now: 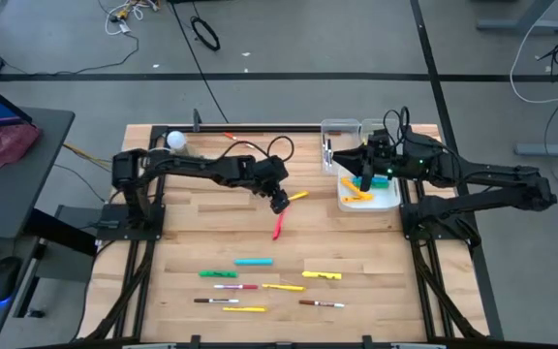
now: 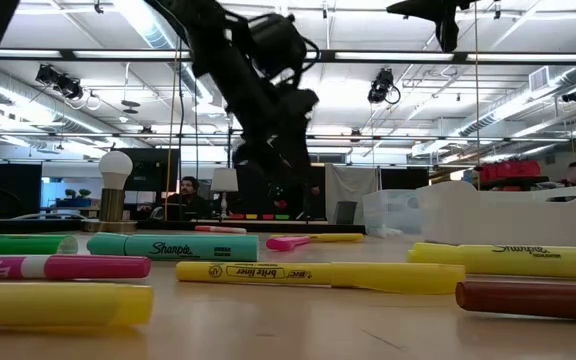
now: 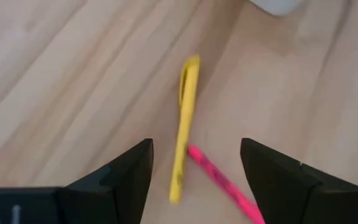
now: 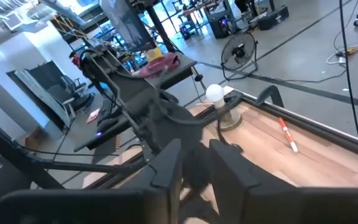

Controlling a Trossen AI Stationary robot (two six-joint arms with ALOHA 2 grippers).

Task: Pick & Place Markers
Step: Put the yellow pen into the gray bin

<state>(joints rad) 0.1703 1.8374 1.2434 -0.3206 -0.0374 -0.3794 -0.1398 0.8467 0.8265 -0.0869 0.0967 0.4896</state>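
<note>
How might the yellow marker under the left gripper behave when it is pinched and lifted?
The yellow marker looks like a rigid plastic barrel, so it should stay straight. It is round and smooth, so it may roll or slip. The pink marker lies against it, between the open left gripper fingers, and might get nudged.

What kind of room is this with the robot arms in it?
Probably a robotics lab or workshop. A wooden table carries two robot arms, loose cables lie on the floor, and the low view shows a big open room with ceiling strip lights and a person seated behind.
</note>
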